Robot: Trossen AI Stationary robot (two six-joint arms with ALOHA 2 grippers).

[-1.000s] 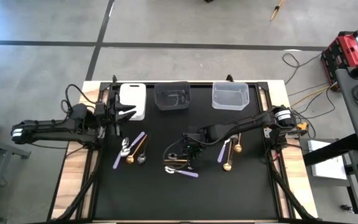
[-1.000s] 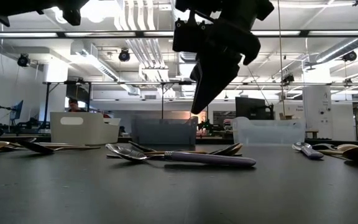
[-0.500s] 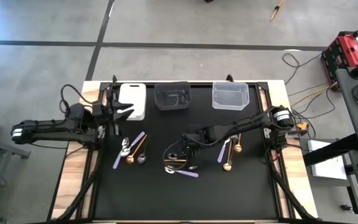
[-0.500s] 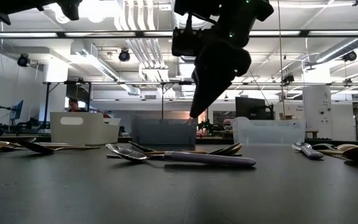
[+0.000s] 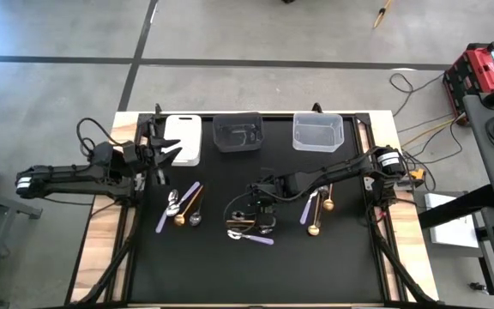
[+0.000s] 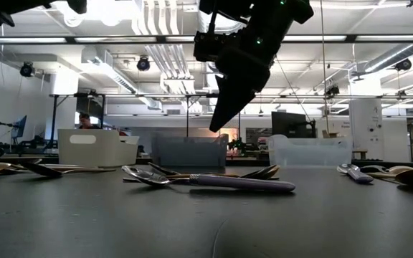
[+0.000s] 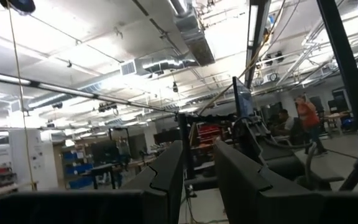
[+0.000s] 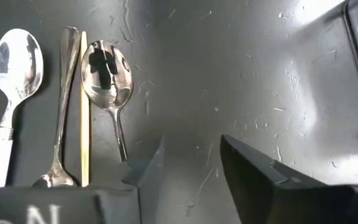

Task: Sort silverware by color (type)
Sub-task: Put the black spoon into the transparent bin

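right gripper (image 5: 262,209): I see it over the mat's middle, fingers parted with a clear gap, holding nothing, touching nothing; low view shows it above the table.
centre spoons (image 8: 107,84): right under and just ahead of my right gripper; a silver spoon, a slim gold piece and a lilac-handled spoon (image 8: 12,81) side by side, the lilac-handled one (image 5: 260,239) nearest the front.
left gripper (image 5: 163,156): I have it raised by the white bin (image 5: 183,138), narrow gap, empty.
left pile (image 5: 183,206): below left gripper, well apart.
right pile (image 5: 316,209): beside right arm.
dark bin (image 5: 237,132): some utensils inside.
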